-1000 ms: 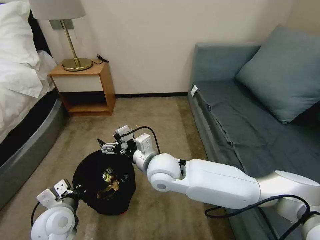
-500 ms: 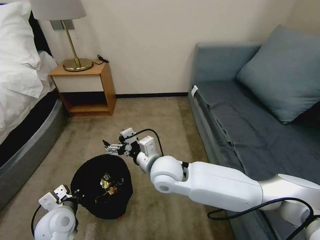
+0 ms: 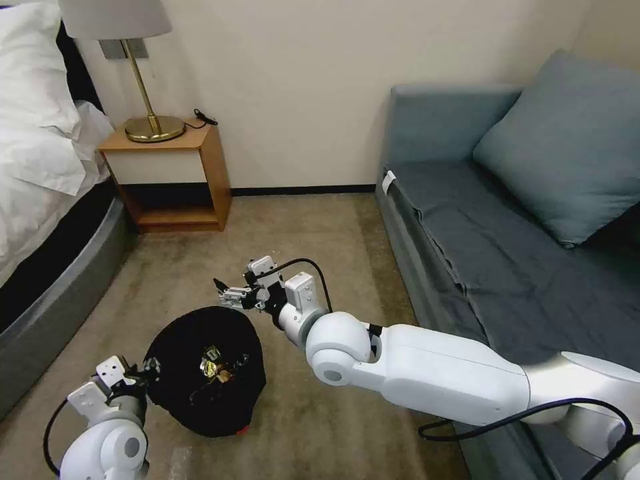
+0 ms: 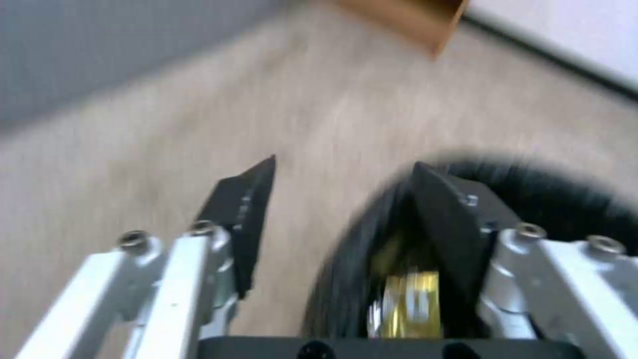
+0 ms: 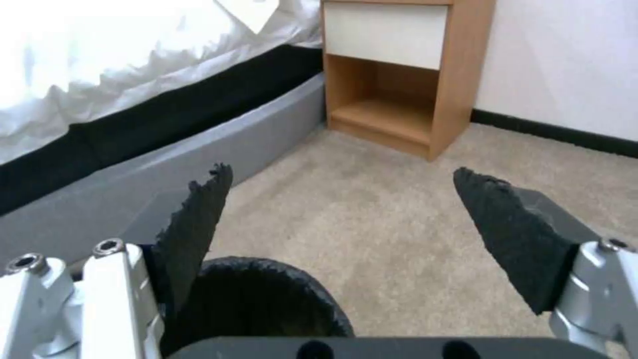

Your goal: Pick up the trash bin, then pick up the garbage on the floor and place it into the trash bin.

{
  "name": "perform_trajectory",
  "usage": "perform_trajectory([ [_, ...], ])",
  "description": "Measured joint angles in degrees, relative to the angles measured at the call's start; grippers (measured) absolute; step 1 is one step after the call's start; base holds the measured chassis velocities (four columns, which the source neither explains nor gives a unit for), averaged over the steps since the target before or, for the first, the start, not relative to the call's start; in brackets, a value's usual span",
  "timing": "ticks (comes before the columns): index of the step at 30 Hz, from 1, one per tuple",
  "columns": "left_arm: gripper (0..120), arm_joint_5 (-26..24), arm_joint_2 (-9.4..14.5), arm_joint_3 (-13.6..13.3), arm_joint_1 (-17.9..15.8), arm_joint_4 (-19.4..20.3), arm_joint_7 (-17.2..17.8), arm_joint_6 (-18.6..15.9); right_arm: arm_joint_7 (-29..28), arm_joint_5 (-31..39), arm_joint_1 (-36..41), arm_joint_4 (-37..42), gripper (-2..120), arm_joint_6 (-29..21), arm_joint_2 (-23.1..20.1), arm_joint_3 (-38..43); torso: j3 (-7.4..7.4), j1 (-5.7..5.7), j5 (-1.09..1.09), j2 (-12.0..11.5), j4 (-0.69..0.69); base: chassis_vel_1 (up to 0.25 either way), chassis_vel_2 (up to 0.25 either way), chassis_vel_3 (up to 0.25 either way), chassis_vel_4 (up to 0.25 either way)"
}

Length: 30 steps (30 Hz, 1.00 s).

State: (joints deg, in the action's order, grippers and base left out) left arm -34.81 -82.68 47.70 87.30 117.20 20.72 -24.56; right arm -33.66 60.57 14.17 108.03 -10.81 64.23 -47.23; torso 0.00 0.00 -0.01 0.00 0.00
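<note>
The trash bin [image 3: 167, 393], round and black with a liner, stands on the carpet near the picture's lower left. Garbage lies inside it, with a gold-brown wrapper [image 3: 215, 353] on top. A bit of red [image 3: 243, 430] peeks out at the bin's near foot. My left gripper [image 3: 148, 371] is at the bin's left rim and open. In the left wrist view the left gripper [image 4: 342, 163] has one finger over the carpet and the other over the bin [image 4: 565, 199] and wrapper [image 4: 408, 304]. My right gripper [image 3: 223, 293] hovers open just past the far rim, and between the fingers of the right gripper [image 5: 342, 172] nothing is held above the bin [image 5: 266, 294].
A bed [image 3: 47, 287] runs along the left and a wooden nightstand [image 3: 170, 180] with a brass lamp [image 3: 150, 127] stands at the wall. A grey sofa [image 3: 507, 253] with a cushion fills the right. Bare carpet [image 3: 300, 227] lies between them.
The bin has sunk lower and a little nearer, and my left arm has moved slightly up and to the left. My right gripper has shifted slightly right, away from the bin's rim.
</note>
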Motion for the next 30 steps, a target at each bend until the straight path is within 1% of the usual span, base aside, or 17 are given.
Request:
perform_trajectory([
  [1, 67, 0.9, 0.0, 0.2, 0.1, 0.1, -0.9, 1.1, 0.0, 0.0, 0.1, 0.1, 87, 0.0, -0.1, 0.2, 0.00, 0.00, 0.00, 0.0, 0.00, 0.000, 0.000, 0.000, 0.000],
  [2, 75, 3.6, 0.0, 1.0, 0.4, 0.2, -4.3, 4.8, 0.3, -0.1, 0.7, 0.4, 92, 0.0, -0.8, 1.6, 0.00, 0.00, 0.01, 0.0, 0.01, 0.000, 0.000, 0.000, 0.000],
  [3, 75, 3.6, 0.0, 1.0, 0.4, 0.2, -4.3, 4.8, 0.3, -0.1, 0.7, 0.4, 92, 0.0, -0.8, 1.6, 0.00, 0.00, 0.01, 0.0, 0.01, 0.000, 0.000, 0.000, 0.000],
  [6, 89, 8.1, 0.5, 1.9, 0.7, 0.7, -11.0, 11.2, 2.1, -1.8, 3.4, 1.2, 99, 0.7, -3.5, 7.3, 0.00, 0.00, 0.02, 0.0, 0.01, 0.000, 0.000, 0.000, 0.000],
  [8, 91, 8.7, 0.6, 2.0, 0.7, 0.8, -12.3, 12.2, 2.6, -2.5, 4.2, 1.3, 99, 1.1, -4.1, 9.0, 0.00, 0.00, 0.02, 0.0, 0.01, 0.000, 0.000, 0.000, 0.000],
  [9, 97, 9.8, 0.8, 2.1, 0.7, 0.9, -14.5, 13.7, 3.8, -4.5, 6.0, 1.4, 100, 2.1, -5.2, 12.0, 0.00, 0.00, 0.02, 0.0, -0.01, 0.000, 0.000, 0.000, 0.000],
  [12, 100, 12.3, 1.2, 1.4, 0.5, 1.9, -19.5, 16.4, 7.7, -13.6, 13.3, 2.6, 100, 5.2, -9.6, 24.0, 0.00, 0.00, 0.03, 0.0, 0.00, 0.000, 0.000, 0.000, 0.000],
  [13, 100, 12.3, 1.2, 1.4, 0.5, 1.9, -19.5, 16.4, 7.7, -13.6, 13.3, 2.6, 100, 5.2, -9.6, 24.0, 0.00, 0.00, 0.03, 0.0, 0.00, 0.000, 0.000, 0.000, 0.000],
  [16, 100, 15.7, 1.8, -0.1, 0.2, 3.4, -22.2, 16.9, 10.3, -23.4, 26.7, 9.2, 100, 5.5, -15.1, 41.5, 0.00, 0.00, 0.02, 0.0, -0.01, 0.000, 0.000, 0.000, 0.000],
  [17, 100, 15.7, 1.8, -0.1, 0.2, 3.4, -22.2, 16.9, 10.3, -23.4, 26.7, 9.2, 100, 5.5, -15.1, 41.5, 0.00, 0.00, 0.02, 0.0, -0.01, 0.000, 0.000, 0.000, 0.000],
  [19, 100, 16.3, 2.1, -1.1, 0.6, 4.6, -23.0, 17.0, 9.9, -28.5, 36.1, 13.3, 100, 6.4, -16.5, 49.3, 0.00, 0.00, 0.04, 0.0, -0.02, 0.000, 0.000, 0.000, 0.000],
  [20, 100, 16.3, 2.1, -1.1, 0.6, 4.6, -23.0, 17.0, 9.9, -28.5, 36.1, 13.3, 100, 6.4, -16.5, 49.3, 0.00, 0.00, 0.04, 0.0, -0.02, 0.000, 0.000, 0.000, 0.000],
  [24, 100, 17.2, 2.4, -2.2, 0.9, 5.5, -23.4, 16.8, 7.7, -36.0, 51.9, 20.5, 100, 4.0, -13.8, 61.4, -0.01, -0.01, 0.02, 0.0, -0.01, 0.000, 0.000, 0.000, 0.000],
  [25, 100, 17.2, 2.4, -2.2, 0.9, 5.5, -23.4, 16.8, 7.7, -36.0, 51.9, 20.5, 100, 4.0, -13.8, 61.4, -0.01, -0.01, 0.02, 0.0, -0.01, 0.000, 0.000, 0.000, 0.000],
  [28, 100, 18.0, 2.4, -2.7, 1.3, 5.8, -23.6, 16.7, 6.8, -43.0, 60.9, 23.3, 100, 2.2, -9.5, 65.9, -0.01, 0.00, 0.02, 0.0, -0.01, 0.000, 0.000, 0.000, 0.000],
  [29, 100, 18.2, 2.4, -2.9, 1.4, 5.9, -23.6, 16.7, 6.7, -45.2, 63.0, 23.9, 100, 1.9, -7.8, 66.8, -0.01, -0.01, 0.02, 0.0, -0.02, 0.000, 0.000, 0.000, 0.000],
  [30, 100, 18.2, 2.4, -2.9, 1.4, 5.9, -23.6, 16.7, 6.7, -45.2, 63.0, 23.9, 100, 1.9, -7.8, 66.8, -0.01, -0.01, 0.02, 0.0, -0.02, 0.000, 0.000, 0.000, 0.000],
])
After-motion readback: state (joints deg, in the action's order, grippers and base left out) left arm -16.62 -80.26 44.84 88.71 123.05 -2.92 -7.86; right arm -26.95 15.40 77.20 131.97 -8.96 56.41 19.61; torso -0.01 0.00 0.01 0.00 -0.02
